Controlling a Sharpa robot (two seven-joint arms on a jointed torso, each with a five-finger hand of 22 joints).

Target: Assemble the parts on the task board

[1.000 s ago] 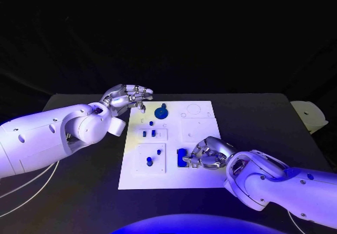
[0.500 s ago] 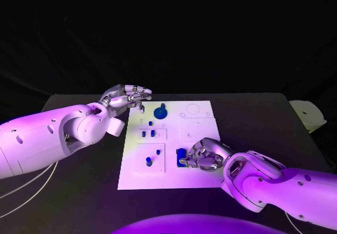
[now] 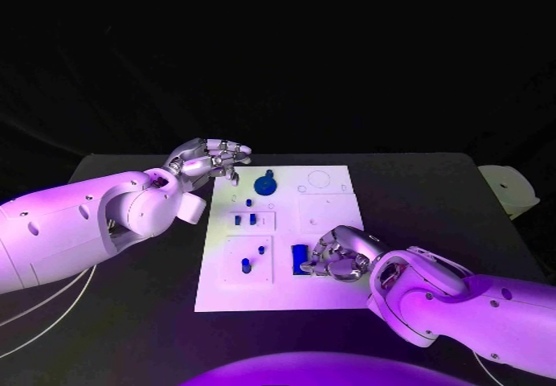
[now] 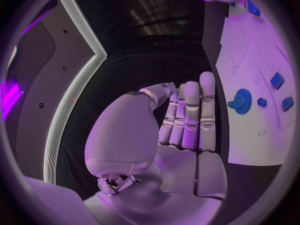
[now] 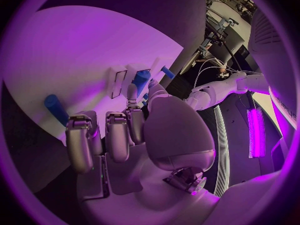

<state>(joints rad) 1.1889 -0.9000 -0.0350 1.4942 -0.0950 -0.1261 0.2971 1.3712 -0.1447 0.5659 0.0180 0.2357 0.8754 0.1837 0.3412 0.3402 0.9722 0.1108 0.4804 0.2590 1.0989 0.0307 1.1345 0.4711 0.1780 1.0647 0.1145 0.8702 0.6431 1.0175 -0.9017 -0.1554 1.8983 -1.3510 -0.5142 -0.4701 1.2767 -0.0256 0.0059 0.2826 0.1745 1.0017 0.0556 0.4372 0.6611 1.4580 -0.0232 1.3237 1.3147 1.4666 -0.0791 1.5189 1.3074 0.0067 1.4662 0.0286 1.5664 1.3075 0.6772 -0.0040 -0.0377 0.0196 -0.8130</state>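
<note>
The white task board (image 3: 325, 217) lies in the middle of the black table. A blue block (image 3: 300, 259) stands near the board's front edge. My right hand (image 3: 343, 254) is curled beside it, and its thumb and a fingertip close on the block (image 5: 140, 80). A blue gear (image 3: 267, 186) sits at the far end of the board, also seen as the gear (image 4: 242, 101). Small blue parts (image 3: 244, 219) stand in the left middle plate, and two more parts (image 3: 247, 264) nearer the front. My left hand (image 3: 213, 161) hovers by the board's far left corner, its fingers (image 4: 187, 115) drawn together and holding nothing.
A pale object (image 3: 510, 191) sits at the table's right edge. Thin cables (image 3: 47, 310) hang off the table's left side under my left arm. A blue peg (image 5: 55, 108) stands on the board (image 5: 75, 50) beside my right hand.
My right hand's fingers have shifted slightly at the blue block, which stays in place. My left arm has not moved.
</note>
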